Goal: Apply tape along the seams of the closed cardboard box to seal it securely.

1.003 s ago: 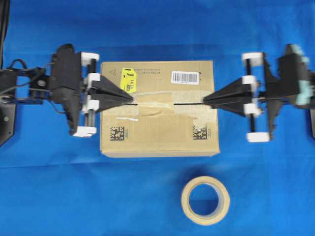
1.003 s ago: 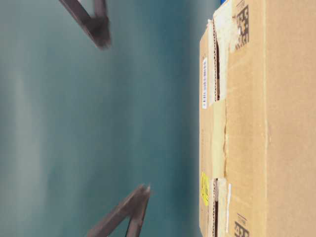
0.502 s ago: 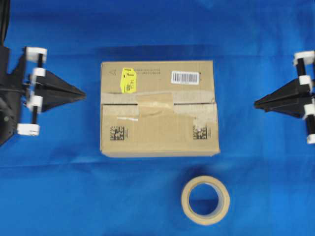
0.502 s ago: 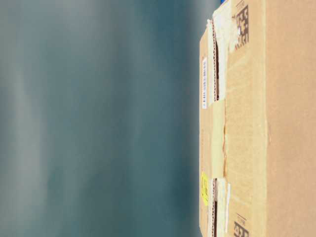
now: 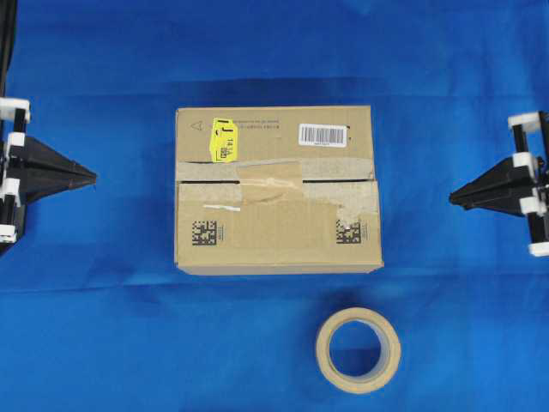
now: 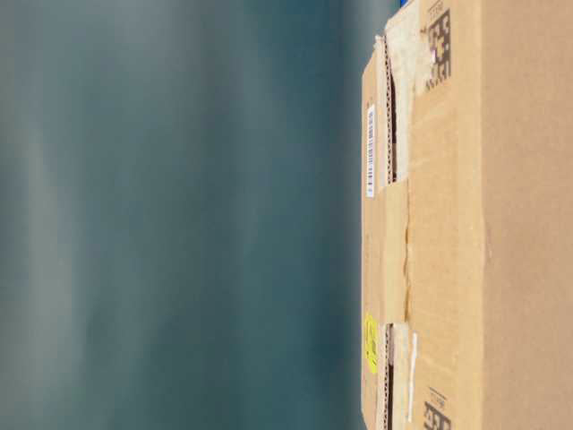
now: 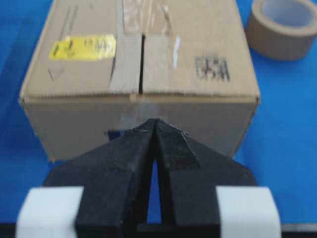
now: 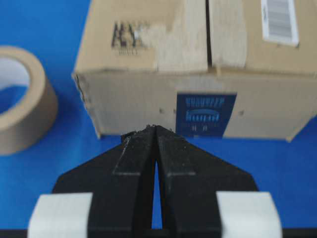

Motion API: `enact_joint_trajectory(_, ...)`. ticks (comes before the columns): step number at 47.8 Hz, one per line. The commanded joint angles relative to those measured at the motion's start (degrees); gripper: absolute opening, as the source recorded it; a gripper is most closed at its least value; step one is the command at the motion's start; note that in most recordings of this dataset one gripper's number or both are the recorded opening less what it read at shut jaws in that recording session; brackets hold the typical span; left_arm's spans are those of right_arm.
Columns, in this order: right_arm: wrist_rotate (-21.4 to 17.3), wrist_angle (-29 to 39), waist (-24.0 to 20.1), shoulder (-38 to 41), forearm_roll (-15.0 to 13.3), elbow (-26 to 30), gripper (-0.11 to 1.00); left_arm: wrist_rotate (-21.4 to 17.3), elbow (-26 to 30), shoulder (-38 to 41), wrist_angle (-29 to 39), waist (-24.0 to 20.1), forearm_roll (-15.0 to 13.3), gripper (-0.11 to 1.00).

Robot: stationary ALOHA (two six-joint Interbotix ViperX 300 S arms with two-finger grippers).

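Note:
The brown cardboard box point(image 5: 274, 240) stands closed in the middle of the blue cloth, with its yellow sticker point(image 5: 224, 140) at the back left. Its seam point(image 5: 330, 181) runs left to right as a thin dark slit between pale old strips. A tan square piece of tape point(image 5: 268, 174) lies across the seam near its middle, also visible from table level as tape point(image 6: 395, 251). My left gripper point(image 5: 93, 178) is shut and empty, well left of the box. My right gripper point(image 5: 452, 199) is shut and empty, well to the right. Each wrist view faces a box end: left gripper point(image 7: 156, 121), right gripper point(image 8: 156, 127).
A beige tape roll point(image 5: 358, 349) lies flat on the cloth in front of the box, right of centre; it shows as tape roll point(image 7: 282, 27) and tape roll point(image 8: 20, 119). A blue label point(image 8: 206, 114) sits on the box's right end wall.
Both grippers have drawn back from the ends of the seam, left going left and right going right, to the edges of the overhead view. They stayed shut. The box has not moved.

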State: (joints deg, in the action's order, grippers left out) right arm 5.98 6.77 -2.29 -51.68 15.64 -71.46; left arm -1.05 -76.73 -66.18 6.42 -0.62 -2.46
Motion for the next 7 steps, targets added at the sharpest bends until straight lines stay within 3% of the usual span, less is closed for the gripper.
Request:
enact_joint_trajectory(1,0.1,-1.3,0.1,1.6,-0.2,0.4,0.01,0.1,0.0,0.7,-0.1,0.0,0.0,0.0)
enact_joint_trajectory(7,0.1,-2.0,0.1,2.6,-0.2,0.4,0.01,0.1,-0.1,1.1,-0.3,0.0,0.0,0.0)
